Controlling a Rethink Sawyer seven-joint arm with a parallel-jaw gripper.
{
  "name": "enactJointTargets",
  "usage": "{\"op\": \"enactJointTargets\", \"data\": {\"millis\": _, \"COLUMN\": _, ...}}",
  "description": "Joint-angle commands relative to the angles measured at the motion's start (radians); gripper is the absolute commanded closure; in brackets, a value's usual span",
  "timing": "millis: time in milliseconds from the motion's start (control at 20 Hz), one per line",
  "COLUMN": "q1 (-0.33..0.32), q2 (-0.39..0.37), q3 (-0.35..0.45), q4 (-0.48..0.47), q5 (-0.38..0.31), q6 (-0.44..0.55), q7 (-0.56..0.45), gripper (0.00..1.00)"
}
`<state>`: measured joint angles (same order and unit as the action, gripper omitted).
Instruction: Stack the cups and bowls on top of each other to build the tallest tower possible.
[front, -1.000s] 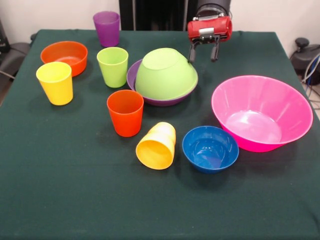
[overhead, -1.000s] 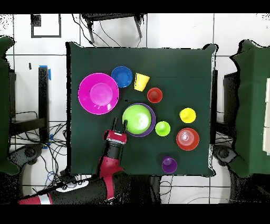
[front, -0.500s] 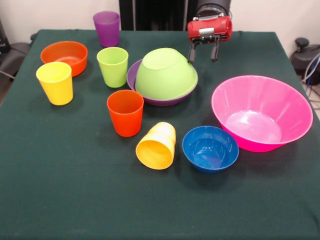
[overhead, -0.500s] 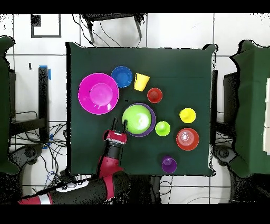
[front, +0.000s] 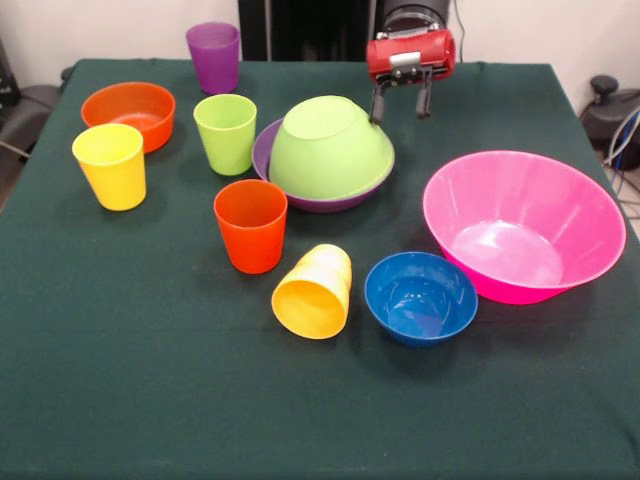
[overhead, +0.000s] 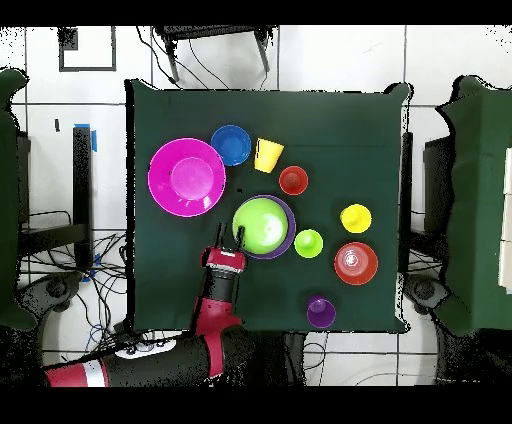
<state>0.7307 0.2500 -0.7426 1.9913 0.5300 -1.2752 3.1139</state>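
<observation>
My gripper (front: 400, 108) (overhead: 229, 235) is open and empty, just behind and right of the lime green bowl (front: 330, 145) (overhead: 261, 222). That bowl lies upside down inside the purple bowl (front: 285, 190) (overhead: 288, 240). The large pink bowl (front: 520, 225) (overhead: 186, 176) stands upright at the right, the blue bowl (front: 420, 296) (overhead: 231, 145) in front of it, the orange bowl (front: 128, 112) (overhead: 355, 263) at the far left. The purple cup (front: 214, 56), lime green cup (front: 226, 132), yellow cup (front: 110, 165) and orange-red cup (front: 250, 225) stand upright. The yellow-orange cup (front: 314, 291) lies on its side.
The dark green tablecloth (front: 150, 380) covers the table. Chairs and cables stand on the tiled floor (overhead: 330, 60) around the table.
My gripper has shifted a little toward the lime green bowl and slightly back and up. The lime green and purple bowls have shifted very slightly left; the other cups and bowls have not moved.
</observation>
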Motion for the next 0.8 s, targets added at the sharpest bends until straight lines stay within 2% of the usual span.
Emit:
{"op": "enactJointTargets", "data": {"millis": 50, "q1": -0.046, "q2": 0.082, "q3": 0.062, "q4": 0.01, "q5": -0.038, "q6": -0.025, "q7": 0.001, "gripper": 0.0}}
{"op": "enactJointTargets", "data": {"millis": 250, "q1": -0.055, "q2": 0.094, "q3": 0.059, "q4": 0.018, "q5": -0.023, "q6": -0.051, "q7": -0.014, "gripper": 0.0}}
{"op": "enactJointTargets", "data": {"millis": 450, "q1": -0.073, "q2": 0.094, "q3": 0.041, "q4": 0.024, "q5": -0.054, "q6": -0.067, "q7": -0.019, "gripper": 0.0}}
{"op": "enactJointTargets", "data": {"millis": 700, "q1": -0.062, "q2": 0.079, "q3": 0.051, "q4": 0.032, "q5": -0.041, "q6": -0.048, "q7": -0.034, "gripper": 0.0}}
{"op": "enactJointTargets", "data": {"millis": 800, "q1": -0.056, "q2": 0.065, "q3": 0.045, "q4": 0.041, "q5": -0.058, "q6": -0.034, "q7": -0.038, "gripper": 0.0}}
